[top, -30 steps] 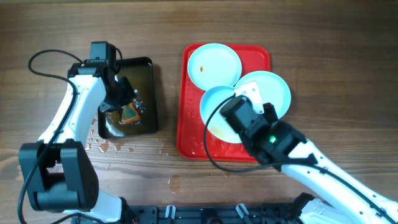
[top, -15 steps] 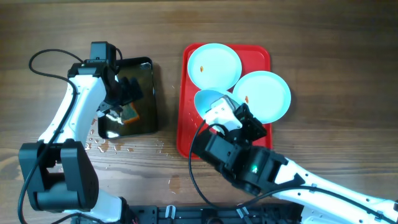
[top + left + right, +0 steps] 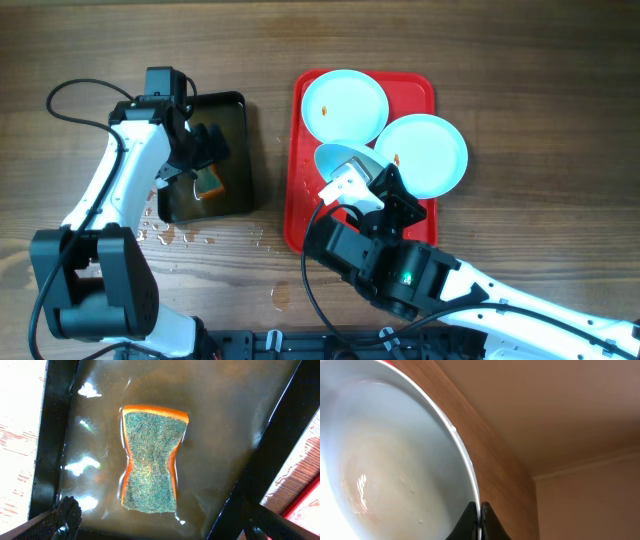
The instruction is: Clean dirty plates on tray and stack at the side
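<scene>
About halfway back over the worktop, right of centre, the right jaws are closed on the rim of a lifted plate (image 3: 340, 160), pinching its edge. The plate is tilted above the red tray (image 3: 300, 215). In the wrist view its inside (image 3: 395, 460) shows a faint brownish smear and a wet sheen. Farther back on the red tray lie two more pale-blue plates. The second plate (image 3: 430, 150) overhangs the tray's right edge and bears a small orange spot. The third plate (image 3: 345, 100) is at the tray's far end. Left of the red tray, water drops (image 3: 165, 235) dot the wood beside a black tray (image 3: 243, 150) of brownish water. A green-and-orange sponge (image 3: 150, 460) lies in it, below the left jaws, which are spread wide and grip nothing.
</scene>
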You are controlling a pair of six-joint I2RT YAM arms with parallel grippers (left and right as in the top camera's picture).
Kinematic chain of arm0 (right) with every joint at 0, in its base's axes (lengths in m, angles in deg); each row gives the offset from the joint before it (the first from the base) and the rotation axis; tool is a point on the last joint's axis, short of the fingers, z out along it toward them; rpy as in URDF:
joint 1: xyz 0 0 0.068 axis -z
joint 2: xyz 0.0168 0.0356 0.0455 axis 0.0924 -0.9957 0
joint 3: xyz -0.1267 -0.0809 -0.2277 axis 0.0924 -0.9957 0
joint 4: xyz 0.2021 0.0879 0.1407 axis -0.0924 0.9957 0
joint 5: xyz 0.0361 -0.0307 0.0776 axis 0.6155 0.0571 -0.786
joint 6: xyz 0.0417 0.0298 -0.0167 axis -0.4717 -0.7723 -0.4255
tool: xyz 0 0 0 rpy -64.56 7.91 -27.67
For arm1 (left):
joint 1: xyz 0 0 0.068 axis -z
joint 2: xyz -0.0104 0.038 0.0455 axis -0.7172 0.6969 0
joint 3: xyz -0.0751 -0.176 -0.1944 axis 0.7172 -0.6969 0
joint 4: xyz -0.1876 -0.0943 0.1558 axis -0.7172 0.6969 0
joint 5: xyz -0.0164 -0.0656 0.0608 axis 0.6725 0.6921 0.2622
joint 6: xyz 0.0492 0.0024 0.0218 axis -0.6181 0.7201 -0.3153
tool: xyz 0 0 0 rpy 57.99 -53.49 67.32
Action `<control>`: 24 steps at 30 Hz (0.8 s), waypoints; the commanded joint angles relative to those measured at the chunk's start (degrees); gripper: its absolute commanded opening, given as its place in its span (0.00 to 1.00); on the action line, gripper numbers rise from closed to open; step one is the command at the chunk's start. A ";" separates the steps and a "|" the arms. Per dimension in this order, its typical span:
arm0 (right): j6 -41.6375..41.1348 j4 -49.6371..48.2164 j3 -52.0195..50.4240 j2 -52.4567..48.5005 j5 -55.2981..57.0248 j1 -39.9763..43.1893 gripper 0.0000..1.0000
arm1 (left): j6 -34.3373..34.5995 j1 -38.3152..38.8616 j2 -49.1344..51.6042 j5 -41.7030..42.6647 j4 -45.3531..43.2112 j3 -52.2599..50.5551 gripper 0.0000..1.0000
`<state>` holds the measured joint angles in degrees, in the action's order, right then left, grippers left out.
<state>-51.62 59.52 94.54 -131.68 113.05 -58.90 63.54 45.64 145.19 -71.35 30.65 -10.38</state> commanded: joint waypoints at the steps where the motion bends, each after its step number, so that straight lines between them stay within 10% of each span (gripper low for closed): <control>1: 0.07 -0.33 0.50 0.63 2.29 -0.24 0.04 | -0.31 -0.35 -0.35 0.63 -0.17 -0.55 1.00; 13: -4.46 -1.07 0.31 0.68 5.05 1.81 0.04 | -0.31 -0.35 -0.35 0.63 -0.17 -0.55 1.00; 24: 7.39 -5.90 0.52 0.33 -2.14 2.67 0.04 | -0.31 -0.35 -0.35 0.63 -0.17 -0.55 1.00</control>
<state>-47.56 54.80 94.54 -131.66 112.85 -57.22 63.54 45.64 145.19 -71.18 30.65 -10.38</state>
